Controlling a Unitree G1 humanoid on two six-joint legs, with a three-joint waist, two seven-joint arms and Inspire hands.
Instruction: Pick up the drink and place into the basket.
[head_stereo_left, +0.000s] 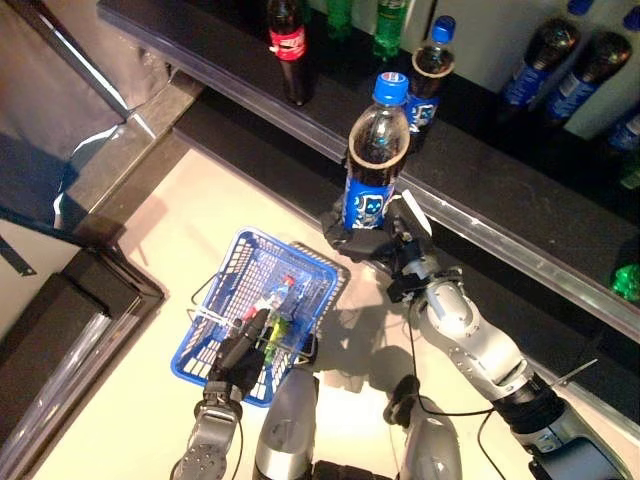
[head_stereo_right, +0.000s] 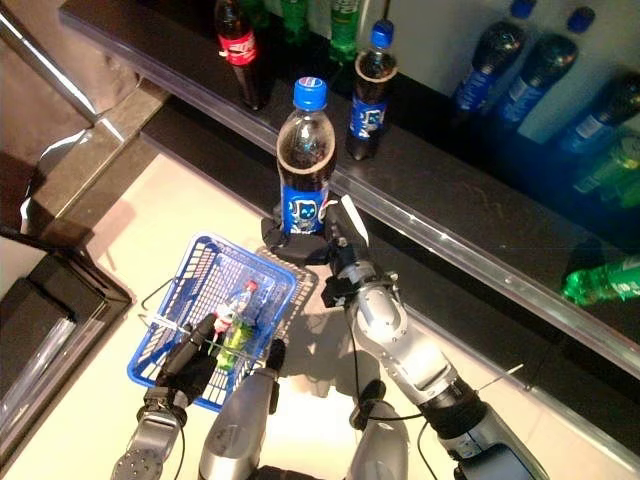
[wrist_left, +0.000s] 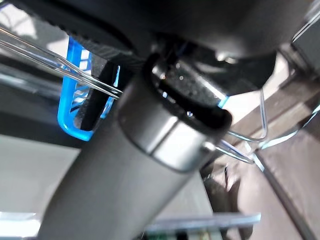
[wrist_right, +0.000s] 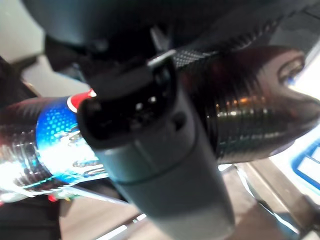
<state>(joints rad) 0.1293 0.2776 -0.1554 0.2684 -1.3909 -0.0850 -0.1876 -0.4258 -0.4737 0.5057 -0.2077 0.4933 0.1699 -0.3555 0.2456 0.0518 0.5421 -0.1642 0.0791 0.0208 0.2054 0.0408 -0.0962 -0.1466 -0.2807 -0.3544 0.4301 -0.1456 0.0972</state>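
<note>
My right hand (head_stereo_left: 372, 240) is shut on a dark cola bottle (head_stereo_left: 375, 160) with a blue cap and blue label, gripping its lower part and holding it upright in front of the dark shelf. The bottle also shows in the right eye view (head_stereo_right: 303, 165) and in the right wrist view (wrist_right: 55, 145), where my thumb (wrist_right: 150, 150) curls across it. My left hand (head_stereo_left: 240, 362) is shut on the thin wire handles (wrist_left: 90, 82) of the blue basket (head_stereo_left: 222, 275), which hangs low to the left of the bottle. Drinks (head_stereo_left: 280, 300) lie inside the basket.
The dark shelf (head_stereo_left: 240, 75) runs across the back with a red-labelled cola bottle (head_stereo_left: 288, 45), a blue-capped cola bottle (head_stereo_left: 430, 75), green bottles (head_stereo_left: 390, 25) and more dark bottles (head_stereo_left: 545, 55) at the right. A dark cabinet (head_stereo_left: 70, 330) stands at the left.
</note>
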